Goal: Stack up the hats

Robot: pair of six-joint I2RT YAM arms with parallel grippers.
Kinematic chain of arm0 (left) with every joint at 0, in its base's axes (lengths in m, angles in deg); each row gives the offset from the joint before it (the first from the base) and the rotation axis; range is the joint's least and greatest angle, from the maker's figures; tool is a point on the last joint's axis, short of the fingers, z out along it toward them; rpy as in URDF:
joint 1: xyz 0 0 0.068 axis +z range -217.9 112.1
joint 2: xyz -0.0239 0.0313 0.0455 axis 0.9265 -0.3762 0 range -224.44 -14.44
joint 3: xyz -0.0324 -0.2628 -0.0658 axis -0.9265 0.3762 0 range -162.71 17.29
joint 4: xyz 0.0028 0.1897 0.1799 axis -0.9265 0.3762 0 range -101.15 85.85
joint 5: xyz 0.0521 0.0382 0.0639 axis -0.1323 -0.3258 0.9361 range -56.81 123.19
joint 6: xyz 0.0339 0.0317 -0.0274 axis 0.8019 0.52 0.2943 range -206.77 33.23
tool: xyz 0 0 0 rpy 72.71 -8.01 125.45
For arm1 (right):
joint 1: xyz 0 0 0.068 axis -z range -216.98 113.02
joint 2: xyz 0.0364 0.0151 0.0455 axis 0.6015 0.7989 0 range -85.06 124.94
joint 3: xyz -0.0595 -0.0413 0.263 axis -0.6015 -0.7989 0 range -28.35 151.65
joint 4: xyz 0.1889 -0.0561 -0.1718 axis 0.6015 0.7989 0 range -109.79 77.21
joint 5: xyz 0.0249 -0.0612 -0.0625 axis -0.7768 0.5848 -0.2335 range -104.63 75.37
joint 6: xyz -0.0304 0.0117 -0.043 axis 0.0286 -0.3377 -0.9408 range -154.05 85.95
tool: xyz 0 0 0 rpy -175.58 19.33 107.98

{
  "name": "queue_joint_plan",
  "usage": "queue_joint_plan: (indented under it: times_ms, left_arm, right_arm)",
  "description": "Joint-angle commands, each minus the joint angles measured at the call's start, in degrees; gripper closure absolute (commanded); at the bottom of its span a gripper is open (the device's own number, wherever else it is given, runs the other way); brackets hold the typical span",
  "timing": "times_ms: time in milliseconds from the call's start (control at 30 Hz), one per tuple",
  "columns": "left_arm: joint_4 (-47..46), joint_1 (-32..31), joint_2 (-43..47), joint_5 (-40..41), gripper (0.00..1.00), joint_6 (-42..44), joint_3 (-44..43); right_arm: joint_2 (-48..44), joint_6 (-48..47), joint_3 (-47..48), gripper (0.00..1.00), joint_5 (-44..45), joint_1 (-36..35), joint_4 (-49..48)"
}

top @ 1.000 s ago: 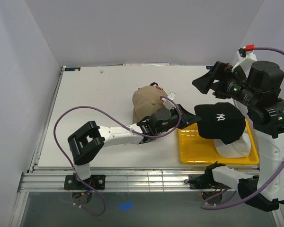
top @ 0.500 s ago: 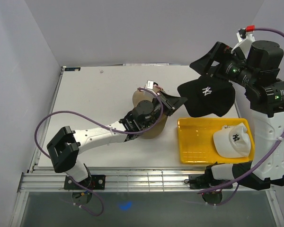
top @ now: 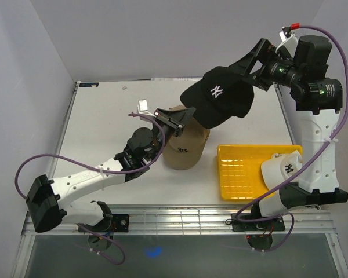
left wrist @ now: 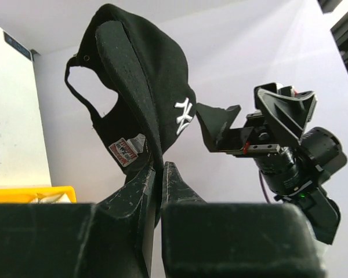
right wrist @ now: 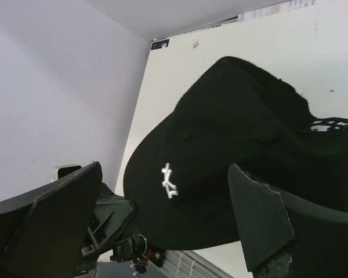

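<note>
A black hat (top: 220, 98) with a white logo hangs in the air over the middle of the table. My left gripper (top: 185, 114) is shut on the edge of its brim, and the left wrist view shows the jaws (left wrist: 160, 169) pinching the black hat (left wrist: 139, 75) from below. My right gripper (top: 249, 65) stands open just behind the hat's crown, apart from it. In the right wrist view the black hat (right wrist: 220, 156) lies beyond that gripper's (right wrist: 163, 168) spread fingers. A tan hat (top: 185, 149) rests on the table under the left gripper. A white hat (top: 287, 169) lies in the tray.
The yellow tray (top: 240, 182) sits at the front right of the white table (top: 104, 133). A small white tag (top: 144, 105) lies on the table at the back, left of the hats. Walls close in the left, back and right sides.
The left gripper has carried the black hat from above the tray up and to the left, over the tan hat. The right gripper, still open, rose and followed it. The white hat now shows uncovered.
</note>
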Motion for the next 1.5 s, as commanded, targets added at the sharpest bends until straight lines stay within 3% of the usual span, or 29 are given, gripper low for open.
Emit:
queue_joint_plan:
  times_ms: [0,200,533,767,900,967,1467]
  left_arm:
    - [-0.9,0.1,5.6,6.0,1.0,-0.1,3.4]
    - [-5.4,-0.5,11.0,13.5,1.0,2.0,8.3]
    - [-21.1,-6.3,10.1,25.4,1.0,12.5,13.8]
    - [-38.2,-11.3,8.4,32.8,1.0,22.8,19.0]
    - [-58.3,-13.6,3.6,35.8,1.0,29.5,23.2]
    - [-63.3,-15.1,0.6,37.7,1.0,32.6,23.4]
    - [-67.6,-16.3,-4.6,39.8,1.0,25.6,25.1]
  right_arm:
    - [1.2,1.4,-0.1,0.06,-3.1,0.3,-4.6]
    - [3.3,0.0,-4.4,0.06,-4.6,-0.6,-6.0]
    - [4.9,-2.5,-7.5,0.06,-3.3,-2.3,-5.4]
    - [4.7,-3.8,-9.6,0.05,-2.4,-2.8,-5.4]
    - [4.6,-3.7,-10.7,0.05,-2.4,-2.8,-6.1]
    - [5.2,-3.9,-10.0,0.05,-2.9,-2.9,-5.9]
    - [7.0,-8.6,-10.9,0.05,0.8,-4.4,-3.2]
